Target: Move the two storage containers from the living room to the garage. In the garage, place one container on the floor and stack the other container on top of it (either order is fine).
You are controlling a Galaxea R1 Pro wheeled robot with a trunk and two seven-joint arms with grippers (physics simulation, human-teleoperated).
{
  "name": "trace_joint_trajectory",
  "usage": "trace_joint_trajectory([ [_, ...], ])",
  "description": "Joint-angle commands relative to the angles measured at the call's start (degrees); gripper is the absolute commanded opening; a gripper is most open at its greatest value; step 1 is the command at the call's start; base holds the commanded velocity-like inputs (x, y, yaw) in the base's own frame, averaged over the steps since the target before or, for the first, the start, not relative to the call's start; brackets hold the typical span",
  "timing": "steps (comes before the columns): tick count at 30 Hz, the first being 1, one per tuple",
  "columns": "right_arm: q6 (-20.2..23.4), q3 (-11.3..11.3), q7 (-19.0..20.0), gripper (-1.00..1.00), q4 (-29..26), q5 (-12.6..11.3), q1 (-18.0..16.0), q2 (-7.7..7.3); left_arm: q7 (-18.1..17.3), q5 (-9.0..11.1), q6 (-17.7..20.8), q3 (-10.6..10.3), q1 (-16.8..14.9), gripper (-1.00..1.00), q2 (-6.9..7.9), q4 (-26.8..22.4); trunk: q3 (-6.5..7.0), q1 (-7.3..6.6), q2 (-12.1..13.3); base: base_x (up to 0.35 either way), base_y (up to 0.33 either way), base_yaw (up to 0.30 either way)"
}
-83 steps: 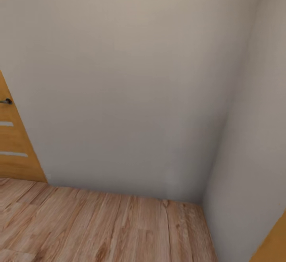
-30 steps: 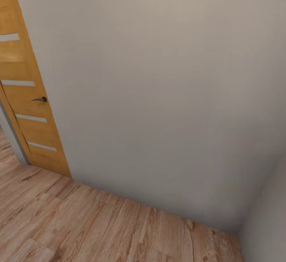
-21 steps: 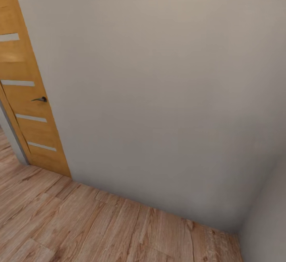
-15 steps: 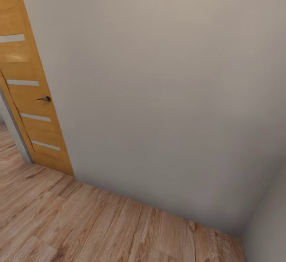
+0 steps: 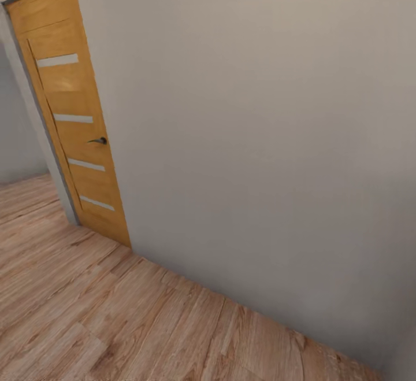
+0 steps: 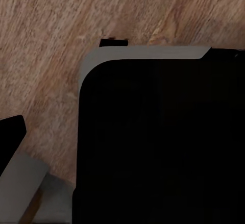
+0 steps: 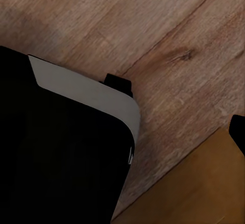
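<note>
The robot faces a blank wall [image 5: 260, 138], a wooden door [image 5: 75, 115] at ten o'clock, plank flooring [image 5: 115, 323] below. No storage containers are visible here, and I cannot tell either pincer's state. Such bins should be light and stiff, best gripped by a rim.

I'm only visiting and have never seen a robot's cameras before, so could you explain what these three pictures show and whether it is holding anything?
These are simulated pictures from a wheeled robot with two arms, steered by a person. The big picture comes from a camera on its head, looking forward and down. It shows a plain pale wall, a wood plank floor and, at the left, an orange-brown door with pale strips and a dark handle. The other two come from cameras near each hand, pointing down. Each shows the same kind of wood floor and a large dark body with a grey edge, probably part of the robot itself. I cannot tell whether the hands are open or holding anything. The robot seems to be on its way somewhere.
</note>
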Motion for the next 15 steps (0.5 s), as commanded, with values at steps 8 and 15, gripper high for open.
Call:
trace_joint_trajectory([
  [8,-0.35,0.49,-0.03,1.00,0.17,-0.51,-0.07,0.12,-0.14,0.41,-0.13,0.02,-0.02,1.00,0.05,0.07,-0.05,0.00,-0.03,0.083,0.000,0.269],
  [15,-0.35,0.49,-0.04,1.00,0.17,-0.51,-0.08,0.12,-0.13,0.43,-0.12,0.01,-0.02,1.00,0.06,0.08,-0.05,0.00,-0.03,0.306,0.000,0.270],
])
